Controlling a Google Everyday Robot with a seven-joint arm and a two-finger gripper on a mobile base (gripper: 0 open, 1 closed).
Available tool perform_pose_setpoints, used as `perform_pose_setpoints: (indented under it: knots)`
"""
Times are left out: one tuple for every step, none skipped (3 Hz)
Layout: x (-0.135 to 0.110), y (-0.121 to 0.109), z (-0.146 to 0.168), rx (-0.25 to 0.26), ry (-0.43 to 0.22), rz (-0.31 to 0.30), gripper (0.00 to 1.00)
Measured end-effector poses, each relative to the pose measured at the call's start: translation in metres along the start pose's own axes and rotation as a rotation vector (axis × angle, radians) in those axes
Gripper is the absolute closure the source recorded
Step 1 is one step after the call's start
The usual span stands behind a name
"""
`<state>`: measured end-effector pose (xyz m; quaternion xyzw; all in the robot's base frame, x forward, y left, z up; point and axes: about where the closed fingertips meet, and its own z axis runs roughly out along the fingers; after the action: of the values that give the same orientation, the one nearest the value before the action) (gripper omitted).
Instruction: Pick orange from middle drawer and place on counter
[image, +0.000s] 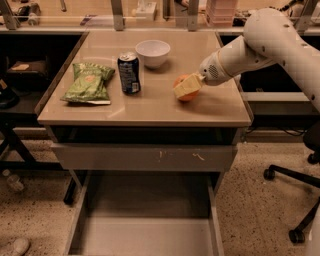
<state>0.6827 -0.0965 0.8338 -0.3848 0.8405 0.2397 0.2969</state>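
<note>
The orange rests on the right part of the beige counter. My gripper reaches in from the right on the white arm and is opening around the orange, with one pale finger across its front. The other finger is hidden behind the fruit. The middle drawer stands pulled out below the counter, with nothing on its grey floor.
A dark soda can, a white bowl and a green chip bag stand on the counter's left and middle. A closed grey drawer front sits above the open drawer. An office chair base is at the right.
</note>
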Motion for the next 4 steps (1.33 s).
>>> perform_pose_setpoints:
  knots:
    - [0.0000,0.0000,0.0000,0.000,0.000,0.000,0.59]
    - [0.0000,0.0000,0.0001,0.000,0.000,0.000,0.36]
    - [0.0000,0.0000,0.0001,0.000,0.000,0.000,0.13]
    - [0.0000,0.0001,0.0002,0.000,0.000,0.000,0.00]
